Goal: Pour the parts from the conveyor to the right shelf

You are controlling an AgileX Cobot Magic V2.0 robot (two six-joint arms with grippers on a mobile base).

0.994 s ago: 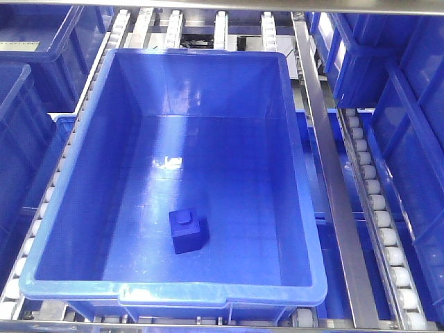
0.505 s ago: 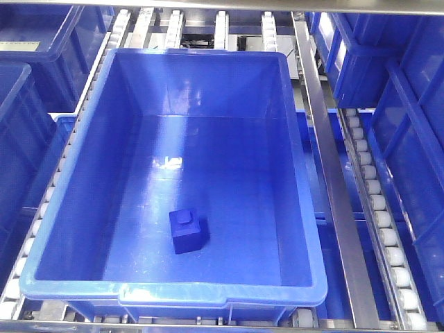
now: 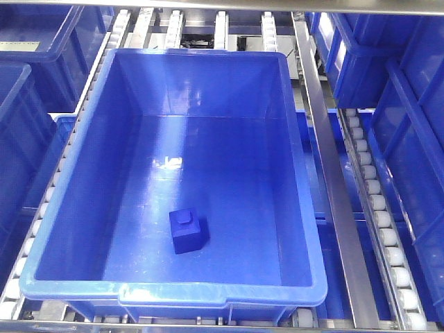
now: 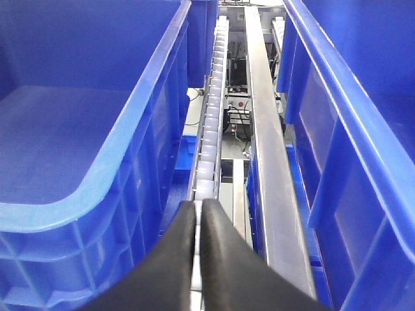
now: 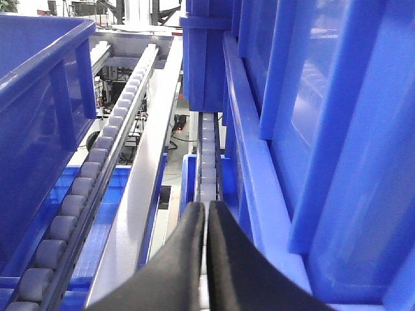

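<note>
One small block (image 3: 188, 231) inside bin (image 3: 305, 208): likely light, rigid, slick; best pinched across flat sides. Both grippers (image 4: 198, 223) (image 5: 207, 223) pressed closed, empty.

In the front view one bin (image 3: 291, 166) sits on the roller rails (image 3: 378, 208) of the right shelf (image 3: 326, 173), filling the middle. The block (image 3: 188, 231) rests on its floor, in the near half, slightly left of centre, apart from every wall. More bins (image 3: 28, 62) stand to the left and right (image 3: 409, 104), and another lies on the level below (image 3: 340, 277).
</note>
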